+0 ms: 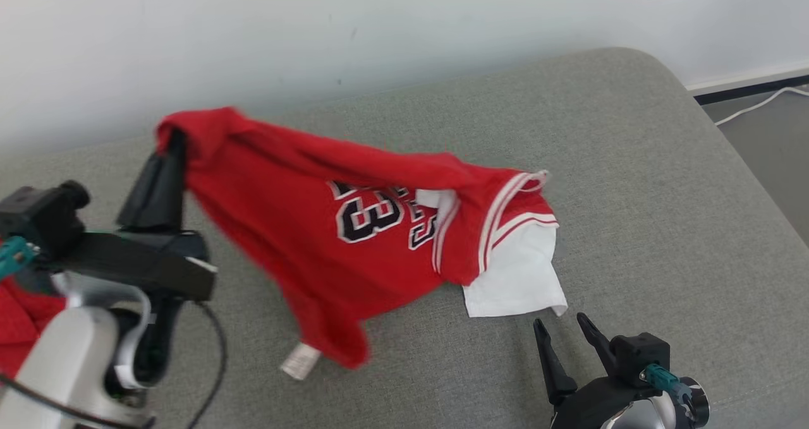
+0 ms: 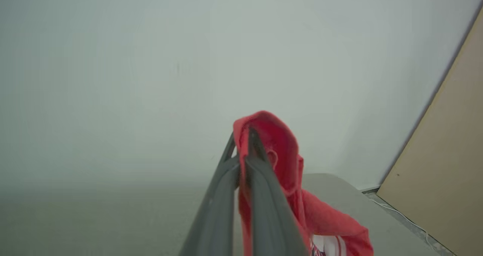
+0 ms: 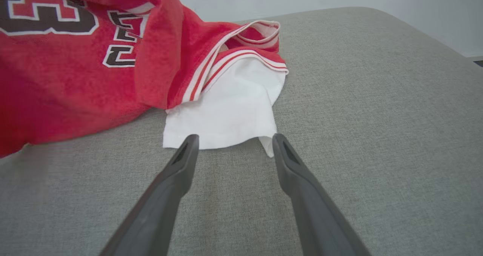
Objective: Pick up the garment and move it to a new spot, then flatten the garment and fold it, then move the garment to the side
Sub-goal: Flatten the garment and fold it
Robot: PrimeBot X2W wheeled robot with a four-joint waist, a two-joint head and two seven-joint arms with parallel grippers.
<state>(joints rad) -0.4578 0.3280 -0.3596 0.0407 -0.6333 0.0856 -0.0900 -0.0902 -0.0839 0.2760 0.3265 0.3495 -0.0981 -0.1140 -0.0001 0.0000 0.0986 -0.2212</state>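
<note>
Nearest the head camera, the pale silver left forearm [image 1: 63, 366] with its black wrist block is recorded at lower left, and a thin black cable [image 1: 220, 353] loops beside it. The left gripper [image 1: 172, 141] is clenched on one end of the red sports-jersey garment [image 1: 303, 239], which is printed with black, white-edged numerals and trimmed in red-and-white stripes. In the left wrist view the two dark fingers [image 2: 264, 195] are seen pressed together with a fold of red cloth [image 2: 279, 154] pinched at their tips and draped over them. That end of the garment is held raised above the grey woven upholstered cushion [image 1: 632, 195]. From there the fabric slopes down to the right, where the striped trim and a plain white fabric panel [image 1: 518, 277] lie flat on the cushion. A small white label [image 1: 301, 361] is noted at the lower hem, near the cushion's front; the hem edge there is blurred. The right gripper [image 1: 560, 320] is observed at lower right with its jaws spread wide and nothing between them. In the right wrist view its fingertips [image 3: 190, 143] are placed at the near edge of the white panel [image 3: 226, 109]; contact with the cloth cannot be determined. A second piece of red cloth [image 1: 19, 328] is partly seen behind the left forearm. A plain white wall [image 1: 379, 24] is recorded behind the cushion, and a white cord [image 1: 758, 103] lies on the floor at far right.
</note>
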